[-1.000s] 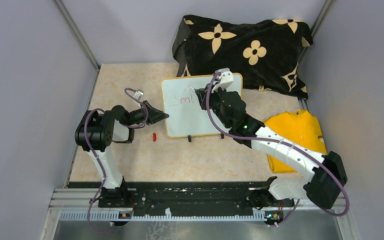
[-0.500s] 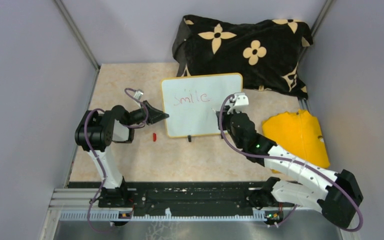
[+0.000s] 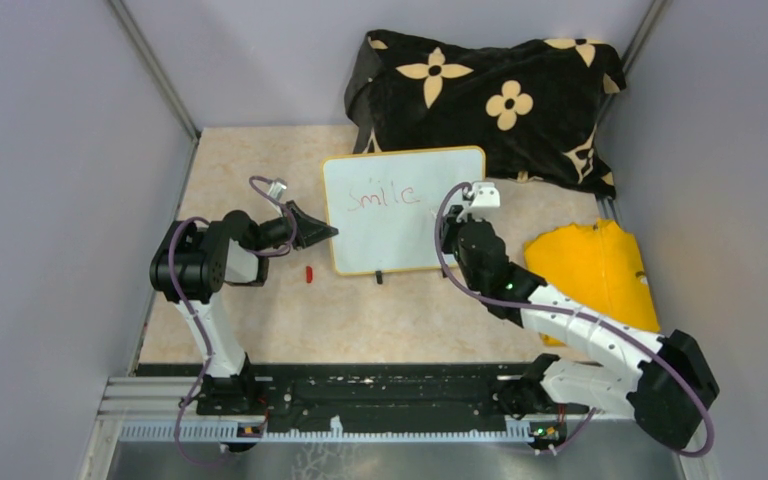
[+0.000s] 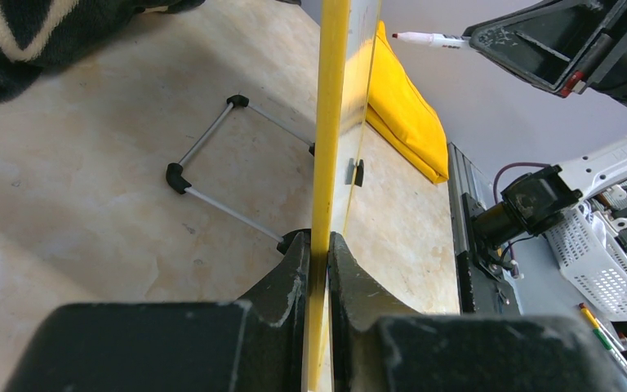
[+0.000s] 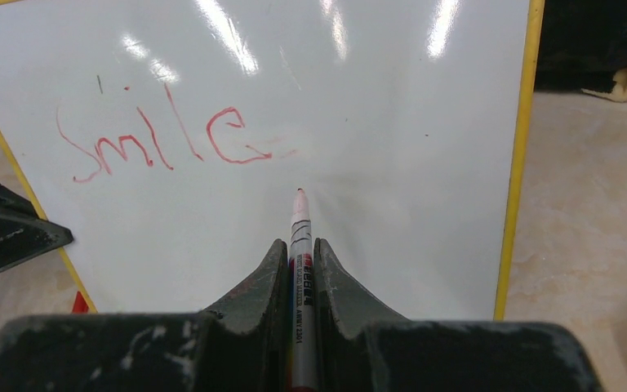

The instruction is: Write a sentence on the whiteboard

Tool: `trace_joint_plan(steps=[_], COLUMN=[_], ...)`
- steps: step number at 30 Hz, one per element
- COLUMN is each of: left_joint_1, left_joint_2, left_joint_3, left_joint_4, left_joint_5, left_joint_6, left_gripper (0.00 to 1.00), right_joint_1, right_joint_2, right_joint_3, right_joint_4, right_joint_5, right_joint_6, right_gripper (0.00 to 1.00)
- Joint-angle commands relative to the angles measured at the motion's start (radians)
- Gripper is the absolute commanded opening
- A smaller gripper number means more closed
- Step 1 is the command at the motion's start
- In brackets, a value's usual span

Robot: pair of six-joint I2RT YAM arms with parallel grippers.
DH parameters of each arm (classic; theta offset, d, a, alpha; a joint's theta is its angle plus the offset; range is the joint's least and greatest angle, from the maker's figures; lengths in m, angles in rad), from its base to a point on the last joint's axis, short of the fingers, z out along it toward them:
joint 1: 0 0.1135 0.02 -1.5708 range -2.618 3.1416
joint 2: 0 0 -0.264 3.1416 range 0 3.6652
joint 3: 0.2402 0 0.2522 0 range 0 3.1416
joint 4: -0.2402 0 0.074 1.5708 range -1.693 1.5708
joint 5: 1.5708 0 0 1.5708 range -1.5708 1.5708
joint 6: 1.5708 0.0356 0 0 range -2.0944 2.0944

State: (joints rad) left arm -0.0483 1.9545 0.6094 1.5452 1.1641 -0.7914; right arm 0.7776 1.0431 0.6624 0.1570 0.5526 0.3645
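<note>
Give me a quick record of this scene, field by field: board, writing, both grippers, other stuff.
Board: whiteboard, yellow frame
Text: red lettering reading "Smile", near its top
Left gripper: shut on the whiteboard's left edge
Right gripper: shut on a marker, tip aimed below the "e"
Loose item: small red piece by the board's left corner
Cloths: black flowered cloth behind, yellow cloth at right

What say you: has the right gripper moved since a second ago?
Yes. The right gripper shifted right, from above the middle of the whiteboard to its right part.
</note>
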Motion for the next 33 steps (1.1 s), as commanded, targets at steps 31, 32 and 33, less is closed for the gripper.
trace_joint_plan(steps=[31,32,33], left_joint_1=[-0.004,-0.004,-0.003], left_joint_2=[0.020,0.020,0.020], left_joint_3=[0.027,0.027,0.027], left_joint_4=[0.026,0.026,0.026], left_joint_5=[-0.001,-0.001,-0.002], left_joint_6=[0.011,0.010,0.009], left_gripper=[0.10,0.10,0.10], right_joint_1=[-0.050,-0.050,-0.050], right_joint_2=[0.114,0.112,0.110], right_joint_3=[0.080,0.077,0.074], right_joint_4=[0.116,0.110,0.105], right_joint_5=[0.021,0.020,0.018], right_joint_6=[0.038,0.041,0.044], right_gripper=[0.00,0.00,0.00])
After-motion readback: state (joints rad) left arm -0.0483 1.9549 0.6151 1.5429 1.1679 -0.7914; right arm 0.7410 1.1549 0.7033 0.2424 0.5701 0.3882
